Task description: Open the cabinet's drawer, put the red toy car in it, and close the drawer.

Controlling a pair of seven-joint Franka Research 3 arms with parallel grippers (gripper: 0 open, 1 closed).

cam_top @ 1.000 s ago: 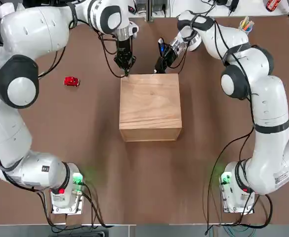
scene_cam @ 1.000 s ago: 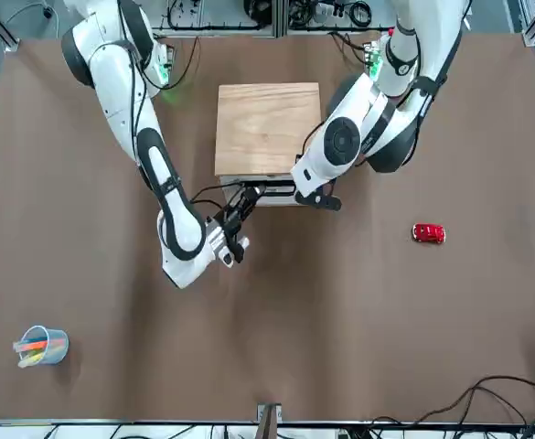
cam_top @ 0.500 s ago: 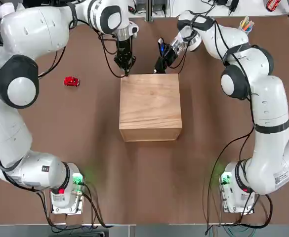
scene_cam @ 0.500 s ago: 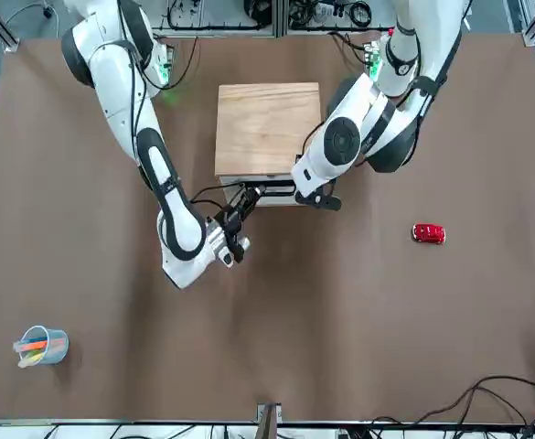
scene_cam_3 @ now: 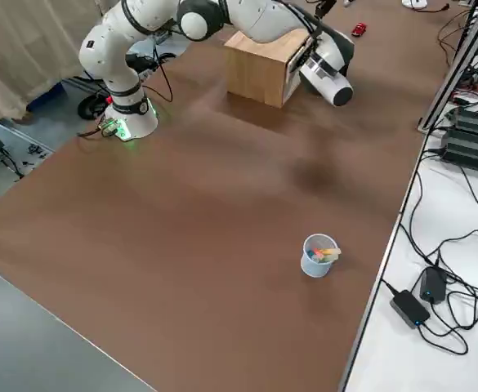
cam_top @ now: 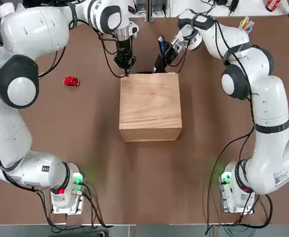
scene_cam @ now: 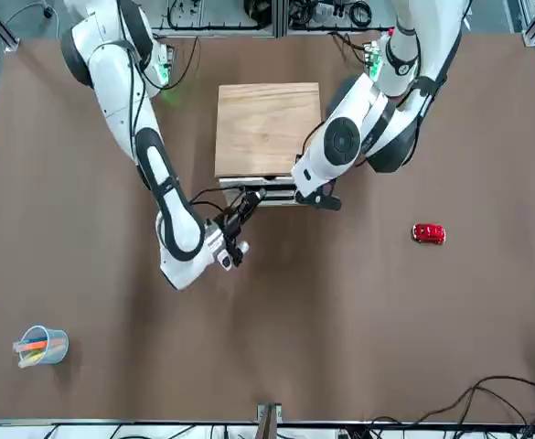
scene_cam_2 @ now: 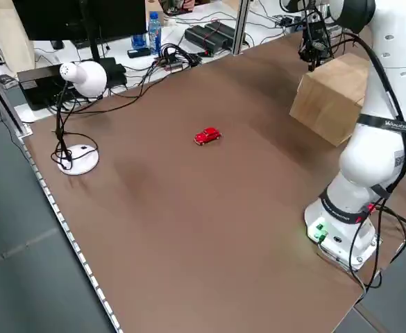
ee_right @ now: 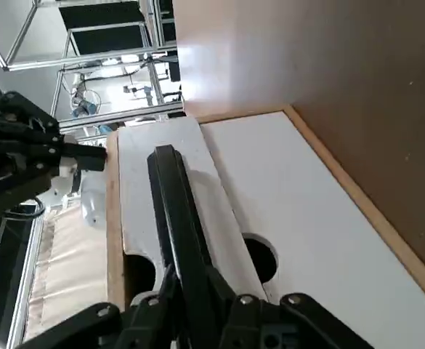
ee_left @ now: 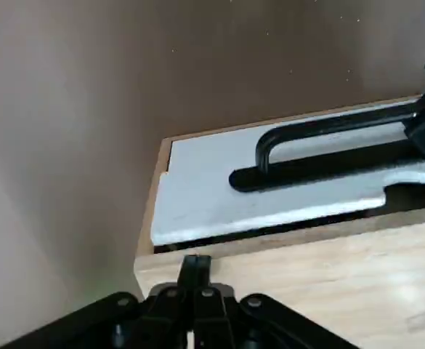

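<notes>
Where markers lean, a cup [scene_cam: 53,350] holds them.

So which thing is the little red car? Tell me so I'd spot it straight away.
Find the big pale wooden box between the two robot arms. Beyond the left arm's claw, on bare brown tabletop, sits the tiny car, glossy red with dark windows.

We see 6 evenly bright pictures, with soft shadows on the brown table [cam_top: 100,173]. In 2, the wrist views, pale glare blooms on the tabletop; the left wrist view looks slightly blurred.
</notes>
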